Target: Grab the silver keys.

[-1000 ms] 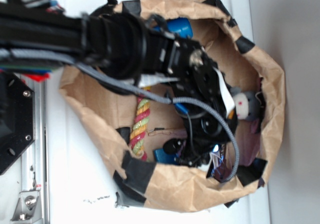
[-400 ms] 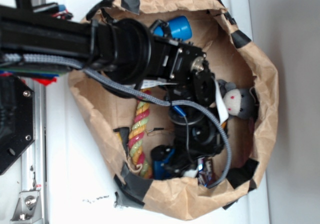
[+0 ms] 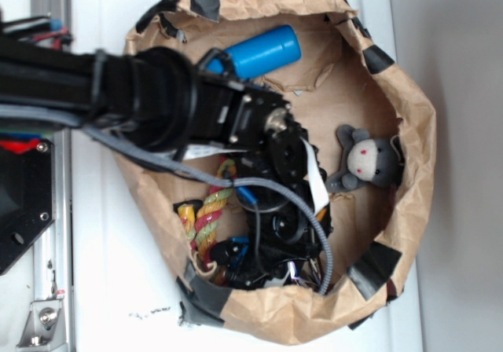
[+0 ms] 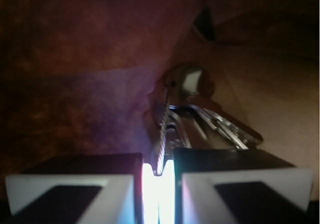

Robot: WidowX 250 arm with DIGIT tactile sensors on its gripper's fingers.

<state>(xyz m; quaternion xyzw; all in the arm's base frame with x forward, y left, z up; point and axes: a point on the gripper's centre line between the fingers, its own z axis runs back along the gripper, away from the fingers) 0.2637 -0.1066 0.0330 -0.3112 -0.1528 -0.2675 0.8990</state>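
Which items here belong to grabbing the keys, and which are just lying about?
Belongs to the job:
silver keys, pinched between the pads
gripper

Lying about:
blue cylinder
grey plush mouse
coloured rope
paper bag

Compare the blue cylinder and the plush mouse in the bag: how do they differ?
The blue cylinder is smooth, hard-looking and bright blue; the plush mouse is soft, grey, with a pale face. The cylinder lies near the bag's top edge in the exterior view; the mouse lies against its right wall. Both lie loose, clear of the pincer.
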